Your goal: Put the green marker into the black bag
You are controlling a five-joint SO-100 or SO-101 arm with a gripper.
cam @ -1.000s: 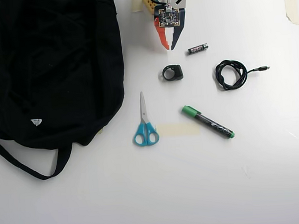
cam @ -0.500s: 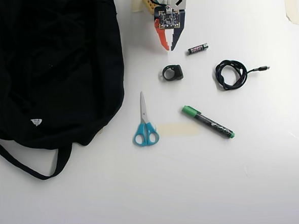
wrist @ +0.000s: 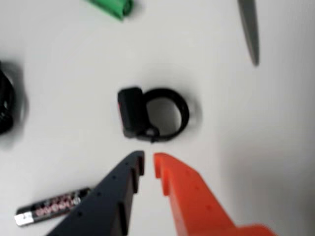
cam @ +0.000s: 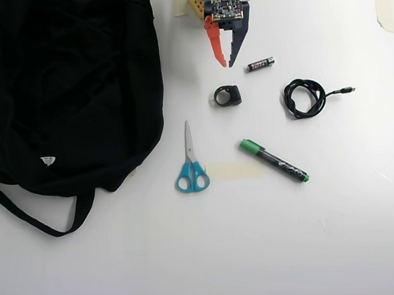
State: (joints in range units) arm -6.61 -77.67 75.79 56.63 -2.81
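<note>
At the top of the overhead view the gripper (cam: 226,63) hangs over the white table (cam: 257,251), one finger orange, the other dark, tips pointing down the frame and drawn almost together with only a thin slit between them, nothing pinched in there. Just right of the tips lies a small black battery (cam: 261,64), and just below them sits a little black ring-shaped clip (cam: 227,95). From the wrist view, that same clip (wrist: 152,114) is right ahead of the fingertips, the battery (wrist: 51,205) off to the lower left, and a sliver of green cap peeks in at the top edge, blurred. The green marker (cam: 275,161) lies on the table well below and to the right of the gripper in the overhead view, slanted, green cap up-left, green tip down-right, untouched. Beside it is a strip of pale tape (cam: 234,170), and then the blue-handled scissors (cam: 190,162), blades pointing up. A coiled black cable (cam: 305,97) rests at right. The black bag (cam: 66,88) sprawls across the left side, strap trailing down; its inside cannot be seen.
</note>
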